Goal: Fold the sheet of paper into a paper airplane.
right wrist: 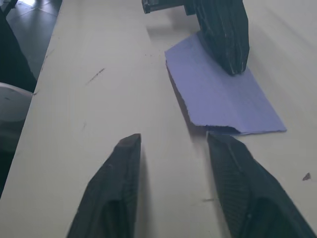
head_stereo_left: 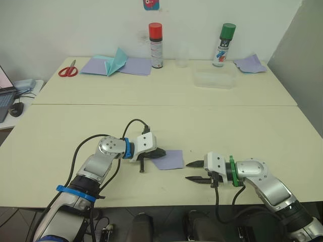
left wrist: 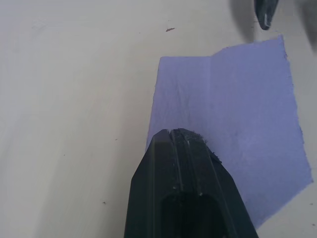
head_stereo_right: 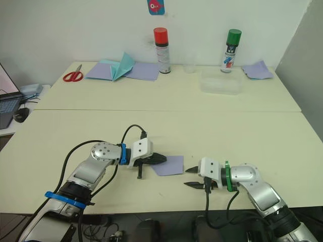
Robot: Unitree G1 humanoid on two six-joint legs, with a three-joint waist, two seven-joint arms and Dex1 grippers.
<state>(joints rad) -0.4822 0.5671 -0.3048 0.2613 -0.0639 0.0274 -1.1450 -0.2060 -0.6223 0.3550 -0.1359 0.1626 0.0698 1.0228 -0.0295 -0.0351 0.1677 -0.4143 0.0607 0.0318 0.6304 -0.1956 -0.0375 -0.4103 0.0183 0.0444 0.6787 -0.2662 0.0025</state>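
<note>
Left eye view: left gripper (head_stereo_left: 160,152) fingers together, tips pressing on paper (head_stereo_left: 170,160) on table (head_stereo_left: 242,131). Right gripper (head_stereo_left: 193,171) apart, just beside paper.

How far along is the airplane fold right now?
Early. The sheet of paper lies on the table with one edge bent up, showing one faint crease and no flaps. The shut left gripper presses its edge; the right gripper waits open beside it. All the wing folds remain.
</note>
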